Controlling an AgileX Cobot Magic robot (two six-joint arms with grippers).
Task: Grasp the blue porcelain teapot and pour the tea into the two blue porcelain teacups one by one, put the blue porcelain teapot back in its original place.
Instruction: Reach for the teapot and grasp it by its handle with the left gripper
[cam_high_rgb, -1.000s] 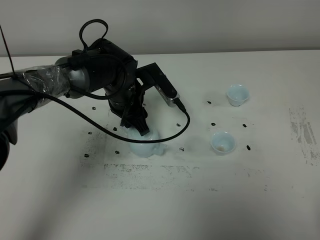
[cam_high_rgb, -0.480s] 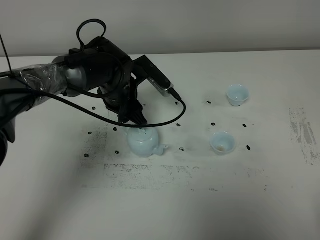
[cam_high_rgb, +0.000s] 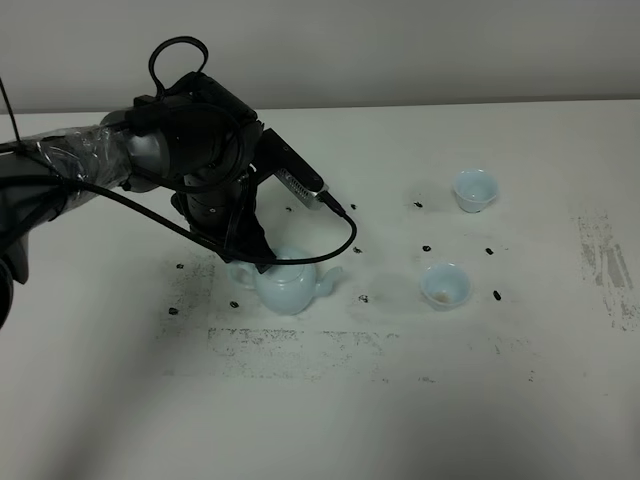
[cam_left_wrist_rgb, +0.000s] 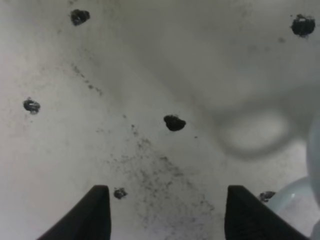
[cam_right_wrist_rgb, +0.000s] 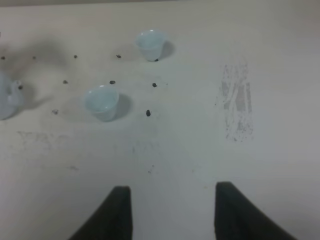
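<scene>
The blue porcelain teapot (cam_high_rgb: 290, 288) stands upright on the white worktop (cam_high_rgb: 400, 400), left of centre, with its spout pointing toward the nearer teacup (cam_high_rgb: 445, 286). The farther teacup (cam_high_rgb: 475, 189) stands behind and slightly right of the nearer one, and the two are apart. Both cups are well clear of the pot.

The left hand (cam_high_rgb: 252, 256) hangs at the handle side of the teapot, angled down toward the worktop. In the left wrist view its fingers (cam_left_wrist_rgb: 97, 215) are spread with only bare worktop between them. A pale curve of the pot lies just outside one finger. Whether that finger touches the pot cannot be told.

The right hand (cam_right_wrist_rgb: 172, 187) is also spread and holds nothing, with both cups ahead of it.

Small black marks (cam_high_rgb: 362, 298) dot the worktop around the pot and cups.
</scene>
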